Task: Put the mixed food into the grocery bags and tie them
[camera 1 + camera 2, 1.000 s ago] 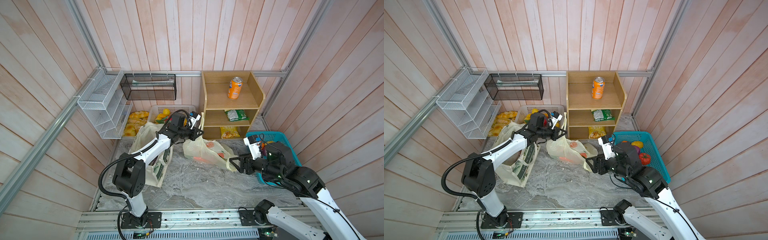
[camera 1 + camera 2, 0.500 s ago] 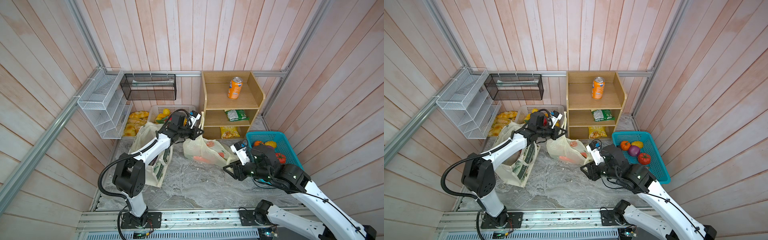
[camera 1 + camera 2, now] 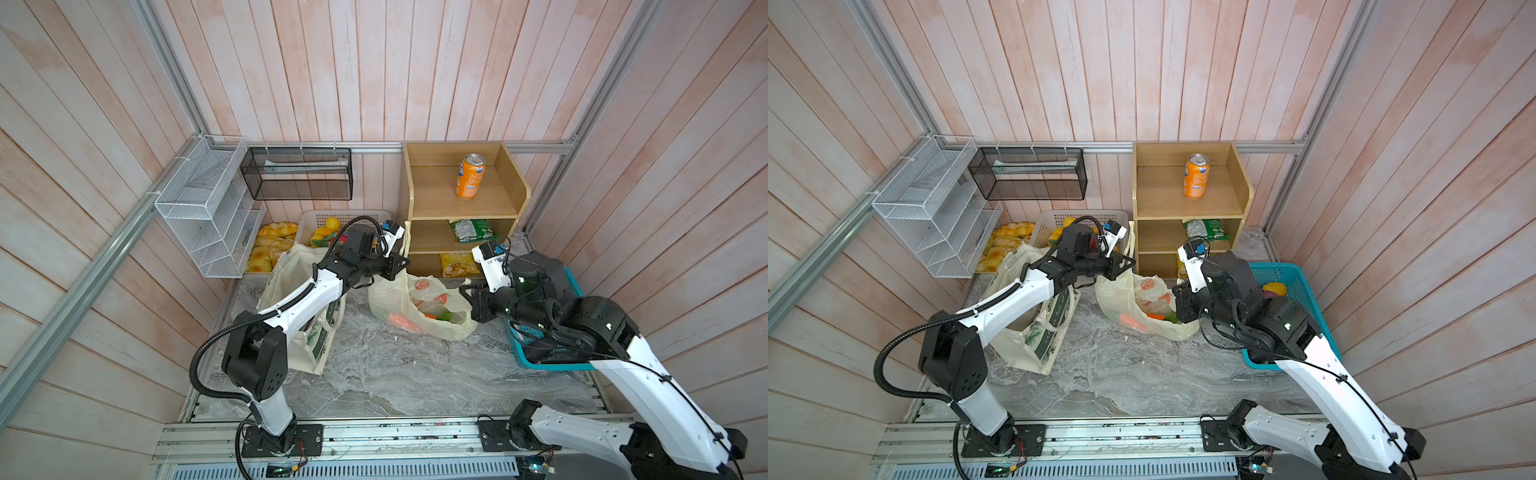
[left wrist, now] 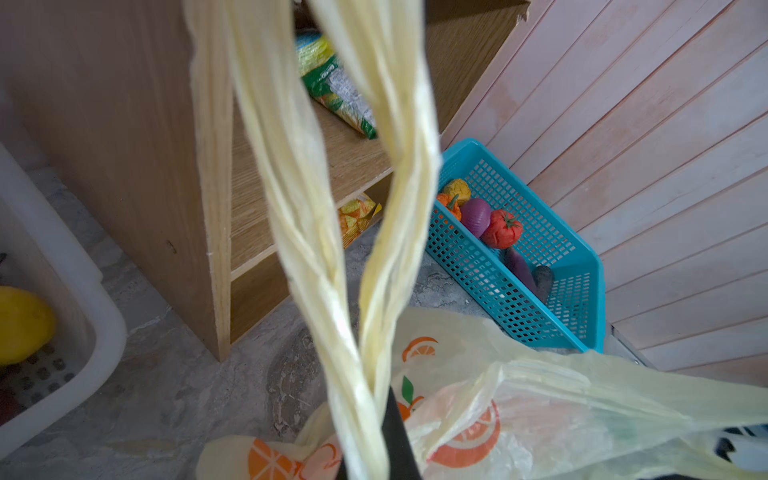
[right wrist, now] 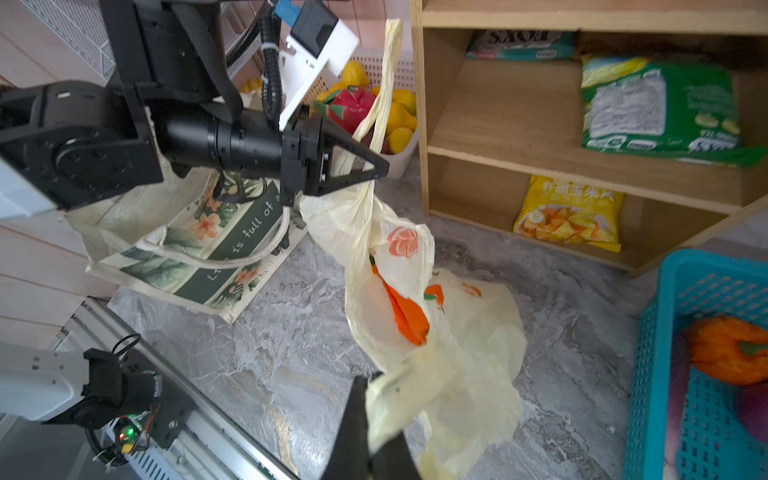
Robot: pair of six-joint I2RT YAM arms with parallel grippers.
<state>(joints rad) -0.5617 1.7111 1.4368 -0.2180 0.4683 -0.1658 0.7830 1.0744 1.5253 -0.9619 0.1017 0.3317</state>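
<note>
Plastic bag [image 3: 388, 293], carrots [image 3: 402, 321] part-hidden inside, R tool [image 5: 373, 415] cut off

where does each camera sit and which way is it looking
Both top views: high over the front rail, looking down on plastic bag, shelf, both whole arms.
Left wrist: faces along the bag's handles toward the blue basket; one jaw tip shows.
Right wrist: faces canvas tote and left jaws; right jaws pinch the bag.
All share the bag.
</note>
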